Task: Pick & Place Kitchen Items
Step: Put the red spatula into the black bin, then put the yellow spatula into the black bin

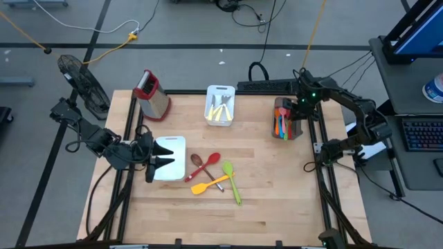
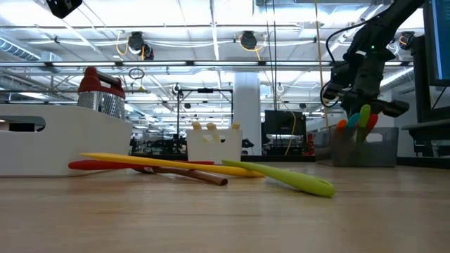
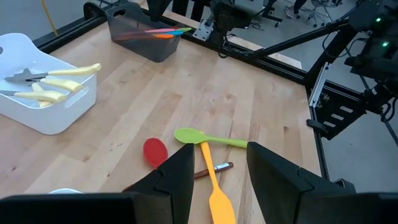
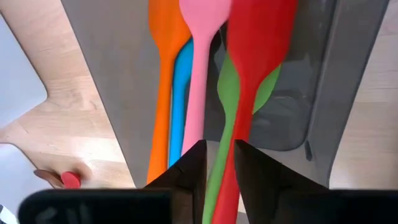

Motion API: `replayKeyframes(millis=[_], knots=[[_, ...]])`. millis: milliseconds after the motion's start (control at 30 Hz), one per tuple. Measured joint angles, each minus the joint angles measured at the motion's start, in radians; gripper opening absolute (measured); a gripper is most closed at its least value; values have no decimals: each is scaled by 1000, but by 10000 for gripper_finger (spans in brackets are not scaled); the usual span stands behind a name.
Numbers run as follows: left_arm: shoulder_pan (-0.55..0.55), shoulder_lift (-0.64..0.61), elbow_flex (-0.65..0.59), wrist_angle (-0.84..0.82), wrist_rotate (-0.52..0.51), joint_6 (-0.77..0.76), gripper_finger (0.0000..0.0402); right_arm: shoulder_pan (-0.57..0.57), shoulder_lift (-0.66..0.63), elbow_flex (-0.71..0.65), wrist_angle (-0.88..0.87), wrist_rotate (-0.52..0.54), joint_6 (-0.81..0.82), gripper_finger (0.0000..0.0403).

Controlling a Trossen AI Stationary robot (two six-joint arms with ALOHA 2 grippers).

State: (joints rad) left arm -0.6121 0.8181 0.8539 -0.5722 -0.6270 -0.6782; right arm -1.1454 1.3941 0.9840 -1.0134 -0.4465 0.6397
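On the bench (image 1: 277, 194), nearest the front, a green spoon (image 1: 232, 182) lay with its bowl toward the middle. A yellow spatula (image 1: 208, 185) crossed a brown spoon (image 1: 201, 163) just beside it, and a red spoon (image 1: 207, 163) lay among them, all four touching or overlapping in one loose heap.

To their left, the left hand (image 1: 166, 158) hovered high over a white tray (image 1: 173, 145), its fingers (image 3: 177, 180) standing moderately apart and gripping nothing, pointed toward the heap.

Farther back stood a white bin (image 1: 220, 105) with pale-handled cutlery inside, and to its left a steel grater (image 1: 151, 95) with a red top.

At the far right edge sat a grey bin (image 1: 285, 119) holding an orange spatula (image 4: 163, 81), a blue one (image 4: 180, 93), a pink one (image 4: 202, 68), a green spoon (image 4: 227, 99) and a red spatula (image 4: 249, 56) packed side by side. The right hand (image 4: 217, 163) hung directly above that bin, its fingers narrowly parted on either side of the red and green handles; whether they pinched either one could not be told.
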Motion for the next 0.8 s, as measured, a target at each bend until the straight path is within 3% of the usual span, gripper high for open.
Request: replayKeyframes(millis=[433,800], knots=[[0,0,0,-1,24,27,152,0,-30,0,-1,-57,-58,92],[0,12,0,-1,31,19,152,43,-281,0,43,-50,-86,79]])
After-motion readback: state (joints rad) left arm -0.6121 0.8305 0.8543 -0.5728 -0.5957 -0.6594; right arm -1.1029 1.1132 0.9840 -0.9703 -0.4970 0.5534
